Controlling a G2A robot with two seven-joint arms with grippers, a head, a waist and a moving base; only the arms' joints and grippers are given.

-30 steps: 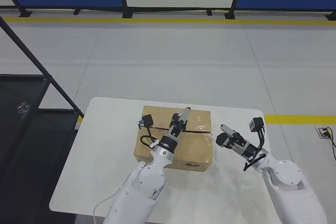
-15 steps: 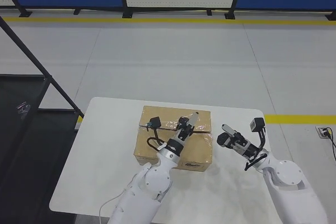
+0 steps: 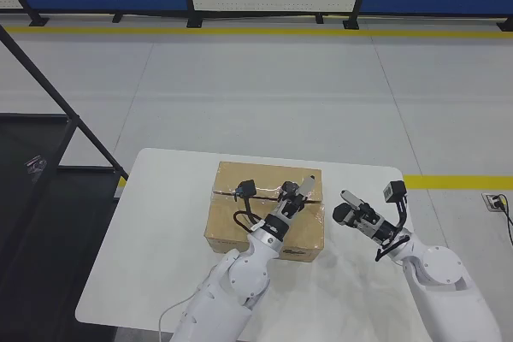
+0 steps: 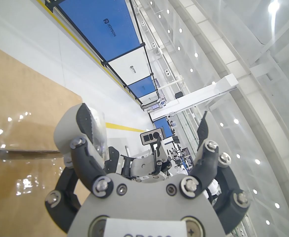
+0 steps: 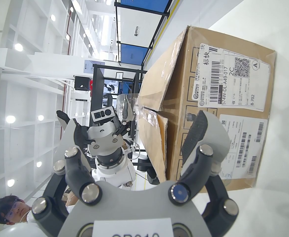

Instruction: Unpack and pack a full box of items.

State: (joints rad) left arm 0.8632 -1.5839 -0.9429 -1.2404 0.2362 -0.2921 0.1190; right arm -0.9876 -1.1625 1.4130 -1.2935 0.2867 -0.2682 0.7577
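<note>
A brown cardboard box stands in the middle of the white table, with shiny clear tape along its top seam. My left gripper hovers over the right end of that seam, fingers apart, and a strip of clear tape clings to one finger. In the left wrist view the open gripper holds nothing, with the box top beside it. My right gripper is open just off the box's right side. In the right wrist view the right gripper faces the labelled side, where the flaps gape slightly.
A black metal rack stands to the left of the table. The table has free room to the left of the box and along its front edge.
My left gripper has slid to the right along the box's top seam, from the middle to the right end. The right arm has barely moved.
</note>
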